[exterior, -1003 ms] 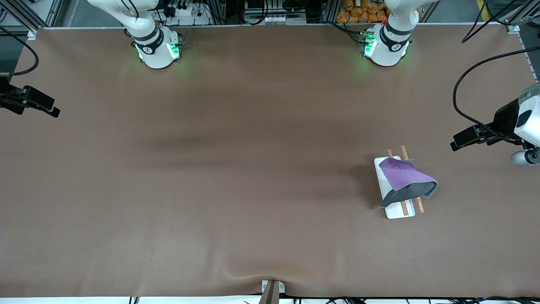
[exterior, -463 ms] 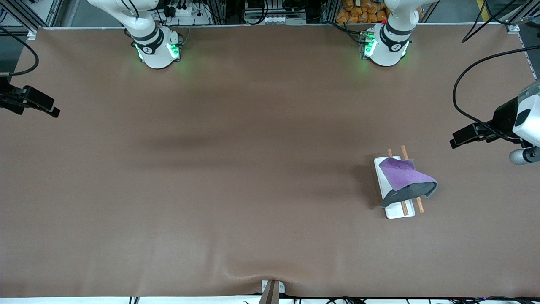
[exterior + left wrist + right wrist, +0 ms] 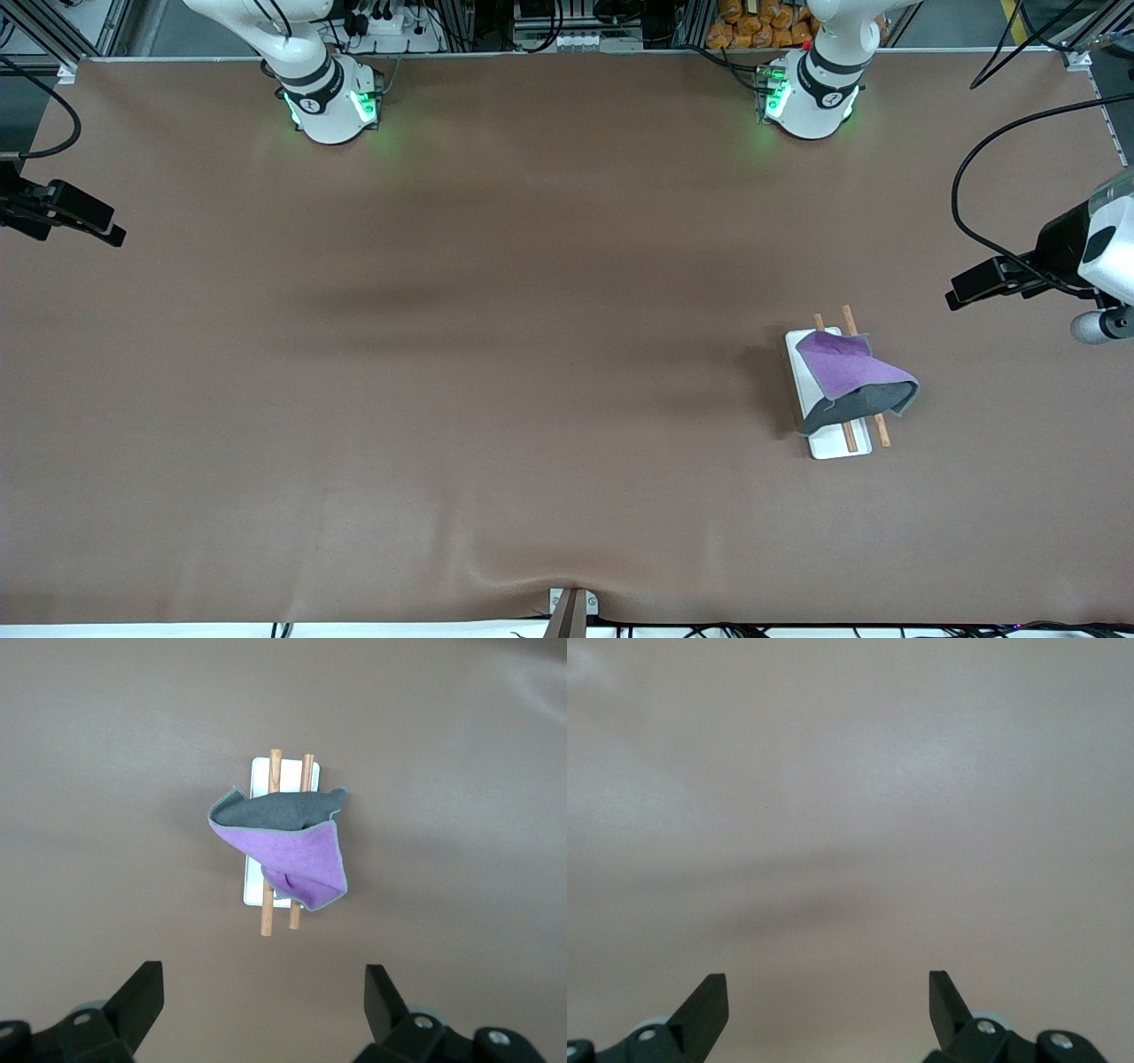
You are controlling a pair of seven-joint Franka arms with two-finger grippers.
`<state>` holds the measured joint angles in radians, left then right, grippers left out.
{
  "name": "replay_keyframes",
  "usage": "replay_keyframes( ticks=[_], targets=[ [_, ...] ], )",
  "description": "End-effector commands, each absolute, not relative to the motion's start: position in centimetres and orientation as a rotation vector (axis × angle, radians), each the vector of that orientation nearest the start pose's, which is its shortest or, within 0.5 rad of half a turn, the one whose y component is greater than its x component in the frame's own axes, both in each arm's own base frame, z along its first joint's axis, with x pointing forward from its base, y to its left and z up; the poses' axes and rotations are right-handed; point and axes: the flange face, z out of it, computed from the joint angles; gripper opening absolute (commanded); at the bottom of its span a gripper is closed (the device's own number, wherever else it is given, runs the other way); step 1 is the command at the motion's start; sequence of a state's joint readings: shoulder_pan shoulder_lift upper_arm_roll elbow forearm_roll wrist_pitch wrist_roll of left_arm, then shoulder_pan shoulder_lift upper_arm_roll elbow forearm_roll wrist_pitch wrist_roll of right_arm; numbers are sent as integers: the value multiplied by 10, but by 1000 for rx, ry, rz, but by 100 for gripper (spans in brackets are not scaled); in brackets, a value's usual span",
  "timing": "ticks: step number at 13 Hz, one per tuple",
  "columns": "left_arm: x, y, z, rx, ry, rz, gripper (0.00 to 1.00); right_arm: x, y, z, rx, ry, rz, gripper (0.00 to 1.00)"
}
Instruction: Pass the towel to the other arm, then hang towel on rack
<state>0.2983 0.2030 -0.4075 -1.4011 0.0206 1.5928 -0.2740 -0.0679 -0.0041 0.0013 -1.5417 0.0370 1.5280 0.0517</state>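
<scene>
**Towel draped on rack, both arms clear**

Surface (image 3: 496, 372): brown mat covering the whole work area, with a shallow wrinkle at the edge nearest the front camera.

Left arm: its wrist assembly sits at the left arm's end of the surface, up in the air. Left gripper (image 3: 264, 1010): jaws spread wide and holding nothing, 2 dark fingertips (image 3: 142, 997) framing the wrist view; it hangs above the surface with the rack in sight between them, well apart from it.

Right arm: waits at the right arm's end of the surface. Right gripper (image 3: 828, 1008): jaws spread wide, holding nothing, over bare mat.

Rack (image 3: 808, 377): narrow white tray base lying flat toward the left arm's end of the surface, carrying 2 thin brown wooden rods (image 3: 850, 319) that run side by side along its length and stick out past both short ends.

Towel (image 3: 849, 377): draped across both rods at about mid-length, purple face up on the part farther from the front camera, dark grey face showing on the nearer fold. Pale stitched edge visible. One corner seems to overhang the rod on the side away from the tray.
</scene>
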Motion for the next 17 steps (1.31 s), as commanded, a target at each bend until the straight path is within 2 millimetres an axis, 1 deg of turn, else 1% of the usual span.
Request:
replay_keyframes(
  ticks=[1, 3, 4, 7, 10, 13, 14, 16, 17],
  targets=[
    [605, -36, 604, -3154, -258, 3, 100, 548, -36, 641, -3103, 196, 0, 100],
    [604, -32, 605, -3152, -268, -2, 100, 548, -36, 641, -3102, 196, 0, 100],
    [601, -32, 612, -3149, -267, -20, 100, 548, -36, 641, -3103, 196, 0, 100],
    [598, -30, 617, -3145, -271, -32, 100, 548, -36, 641, -3103, 196, 0, 100],
    [597, -33, 619, -3146, -262, -40, 100, 548, -37, 642, -3103, 198, -3, 100],
    [592, -36, 625, -3138, -253, -56, 100, 548, -36, 641, -3102, 196, 0, 100],
    [588, -38, 630, -3134, -237, -68, 100, 548, -37, 641, -3102, 198, 0, 100],
    [587, -39, 628, -3115, -216, -64, 100, 548, -37, 641, -3102, 198, 0, 100],
    [585, -46, 626, -3109, -200, -62, 100, 548, -36, 642, -3105, 196, -3, 100]
  ],
)
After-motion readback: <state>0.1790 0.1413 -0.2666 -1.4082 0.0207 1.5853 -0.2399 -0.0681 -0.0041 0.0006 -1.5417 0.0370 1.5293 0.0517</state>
